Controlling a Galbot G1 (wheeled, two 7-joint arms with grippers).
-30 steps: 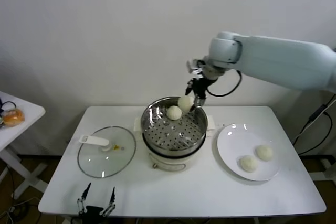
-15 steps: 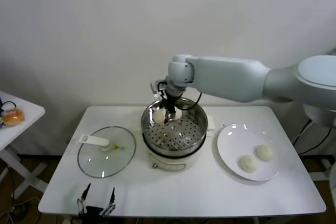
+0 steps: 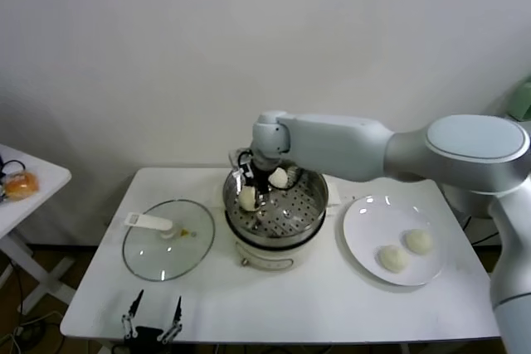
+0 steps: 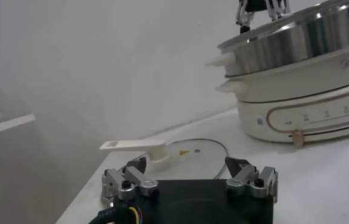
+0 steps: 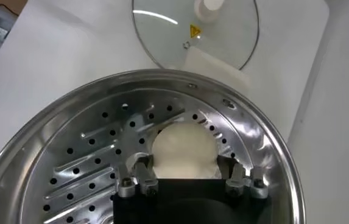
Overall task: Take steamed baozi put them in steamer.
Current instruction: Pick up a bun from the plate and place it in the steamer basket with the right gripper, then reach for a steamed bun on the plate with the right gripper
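Note:
The steamer (image 3: 309, 205) stands mid-table on its cream pot base. My right gripper (image 3: 254, 196) reaches down into its left side and is shut on a pale baozi (image 3: 247, 198). In the right wrist view the baozi (image 5: 183, 149) sits between both fingers, low over the perforated bottom of the steamer (image 5: 89, 158). A second baozi (image 3: 279, 177) lies at the back of the basket. Two more baozi (image 3: 392, 259) (image 3: 418, 241) lie on the white plate (image 3: 365, 215). My left gripper (image 3: 153, 321) is parked open at the table's front edge; it also shows in the left wrist view (image 4: 186, 176).
The glass lid (image 3: 168, 240) with its white handle lies left of the steamer, and shows in the right wrist view (image 5: 195, 30). An orange-brown bun (image 3: 21, 184) sits on a side table at far left. The steamer shows in the left wrist view (image 4: 296, 45).
My right arm has swung from above the steamer's back right rim to the left and down into the basket, carrying the baozi with it. The left arm has not moved.

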